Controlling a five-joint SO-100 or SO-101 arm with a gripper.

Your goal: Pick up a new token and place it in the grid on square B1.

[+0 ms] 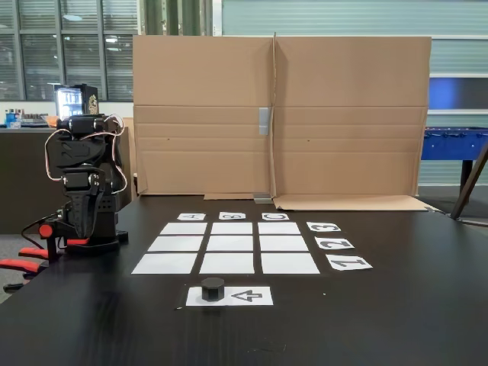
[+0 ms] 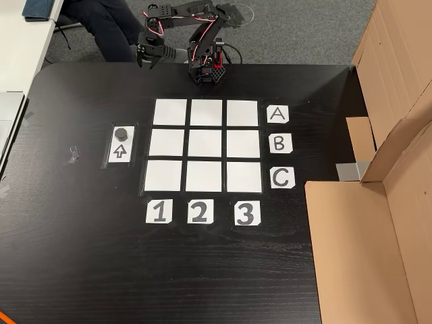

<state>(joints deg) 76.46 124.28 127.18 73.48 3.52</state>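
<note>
Gripper (image 2: pixel 145 57): folded back at the table's far edge in the other view, hanging just off the arm's base; the jaws are slightly parted, and nothing shows between them.
Arm (image 1: pixel 82 179): tucked upright over its base, white wires looping around it, well apart from all the paper.
Grid (image 2: pixel 206 145): nearest thing in front of the arm, nine white cells, all bare.
B1 (image 2: pixel 167 144): middle cell of the grid column on the gripper's side, by the cards B (image 2: pixel 280 143) and 1 (image 2: pixel 159 212); bare.
Token (image 2: pixel 121 132): beyond the grid's edge on the gripper's side, resting on the arm-side end of the arrow sheet (image 2: pixel 119 151), upright.
Stage: likely the start; reach not yet made.
Risk, grasp: the token is short, so jaws closing too high could slip off it, or a low approach could push it and drag the loose sheet.
Risk, placing: cells look alike; A1 and C1 touch B1's sides, so a small drift lands the token wrong.
</note>
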